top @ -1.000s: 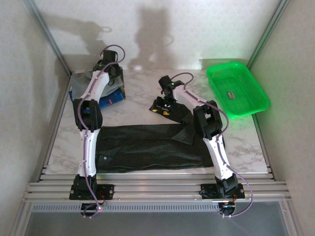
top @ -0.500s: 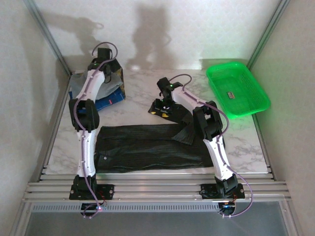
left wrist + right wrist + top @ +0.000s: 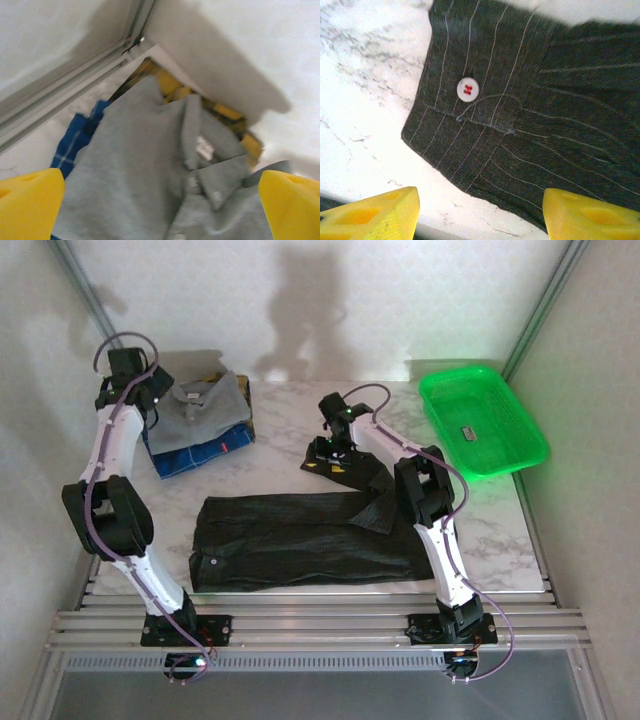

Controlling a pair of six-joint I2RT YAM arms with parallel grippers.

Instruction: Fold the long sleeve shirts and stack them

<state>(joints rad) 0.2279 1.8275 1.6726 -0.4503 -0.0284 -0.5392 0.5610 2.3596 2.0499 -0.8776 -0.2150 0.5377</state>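
A dark charcoal striped long sleeve shirt lies folded flat across the table's front middle. One sleeve runs up and back to its cuff, which has a white button. My right gripper hovers open just above that cuff, yellow fingertips wide apart and holding nothing. A grey collared shirt lies folded on top of a stack at the back left. My left gripper is at the stack's left edge, open and empty, its fingers spread over the grey shirt.
Beneath the grey shirt lies a blue plaid garment with something yellow under it. A bright green basket stands at the back right. Metal frame rails run along the near edge, and enclosure walls stand close at the left.
My left gripper has opened, let go of the grey shirt and swung left off the stack, uncovering it. The right gripper has opened a little wider over the cuff.
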